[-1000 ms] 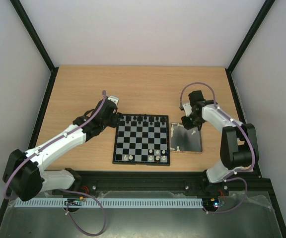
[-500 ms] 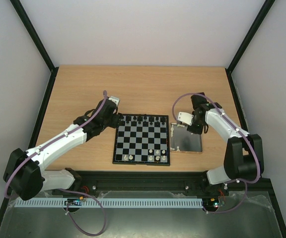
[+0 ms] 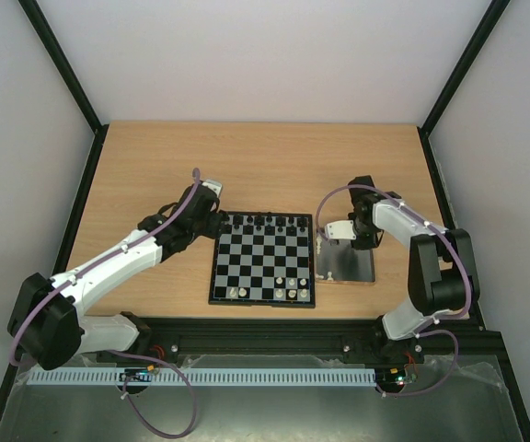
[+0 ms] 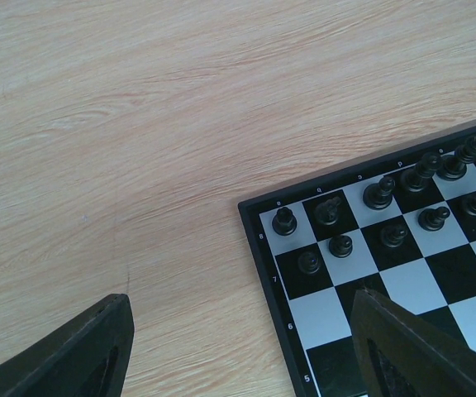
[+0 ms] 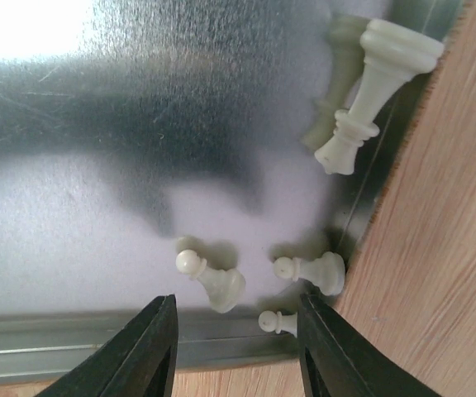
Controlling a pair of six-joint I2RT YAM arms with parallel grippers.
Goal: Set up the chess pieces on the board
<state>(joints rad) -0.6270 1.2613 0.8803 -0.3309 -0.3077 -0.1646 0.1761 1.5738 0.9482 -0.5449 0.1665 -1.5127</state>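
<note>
The wooden table (image 3: 265, 166) carries the board (image 3: 256, 263) and, just beside it, a metal tray (image 3: 355, 268).

board (image 3: 256, 267): black and pale grey-white checks, black border
white pieces (image 5: 213, 281): cream
black pieces (image 4: 329, 211): black
tray (image 5: 97, 165): shiny scratched grey metal
table (image 4: 139, 124): pale wood grain
arms (image 3: 109, 267): white, black joints

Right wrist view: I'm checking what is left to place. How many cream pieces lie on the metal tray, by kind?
Pawns: 3
Tall piece: 1 (the duller shape beside it looks like its reflection)
Total: 4
</note>
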